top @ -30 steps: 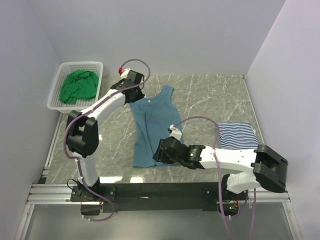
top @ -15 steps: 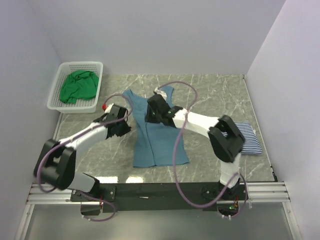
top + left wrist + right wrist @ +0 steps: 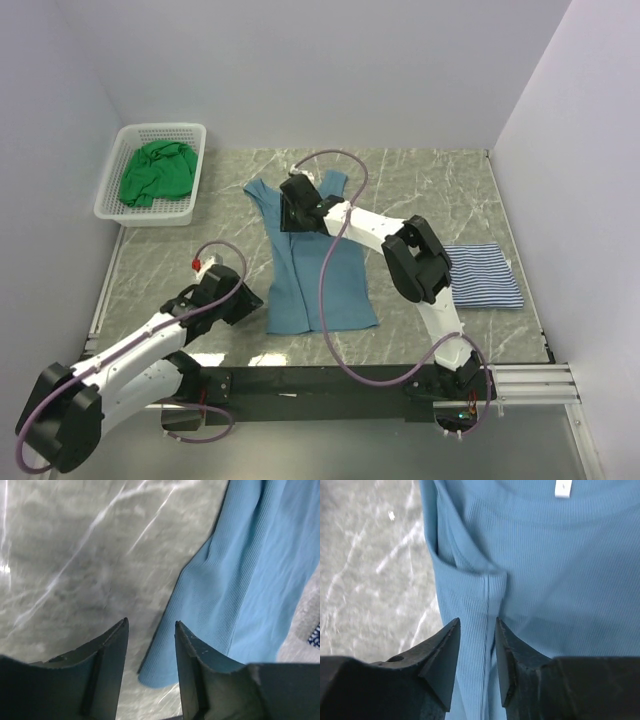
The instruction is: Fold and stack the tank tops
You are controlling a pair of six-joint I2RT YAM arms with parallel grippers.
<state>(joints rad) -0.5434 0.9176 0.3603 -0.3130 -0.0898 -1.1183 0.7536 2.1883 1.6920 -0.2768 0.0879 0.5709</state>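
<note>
Grey marble table [image 3: 450,190] (teal top [image 3: 295,290] spread), lilac walls [image 3: 350,70].

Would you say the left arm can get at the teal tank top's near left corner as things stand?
Probably yes: the left end effector hovers open right at that corner of the teal tank top, only bare table beside it, and the right end effector is far up by the neckline.
</note>
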